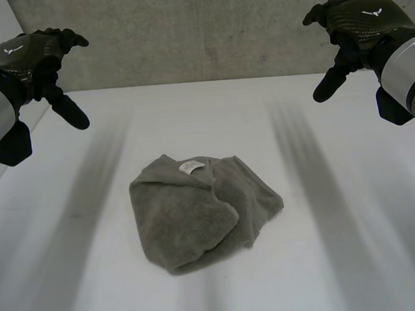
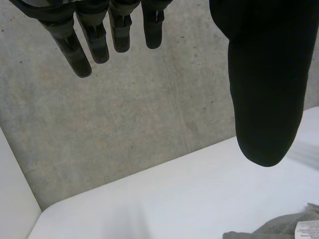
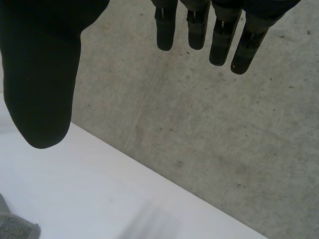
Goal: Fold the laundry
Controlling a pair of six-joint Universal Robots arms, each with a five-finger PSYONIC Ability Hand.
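Observation:
A grey towel [image 1: 200, 209] lies crumpled in a loose heap on the white table [image 1: 341, 260], with a small white label [image 1: 189, 168] showing near its far edge. My left hand [image 1: 36, 57] hovers high above the table's far left, fingers straight and open, holding nothing. My right hand [image 1: 354, 23] hovers high at the far right, open and empty as well. Both hands are well apart from the towel. In the left wrist view the fingers [image 2: 89, 37] and thumb [image 2: 266, 84] hang spread, with a bit of the towel [image 2: 286, 229] below. The right wrist view shows spread fingers [image 3: 219, 35] and a towel corner [image 3: 15, 226].
A grey concrete wall [image 1: 200, 29] stands behind the table's far edge. Bare table surface surrounds the towel on all sides.

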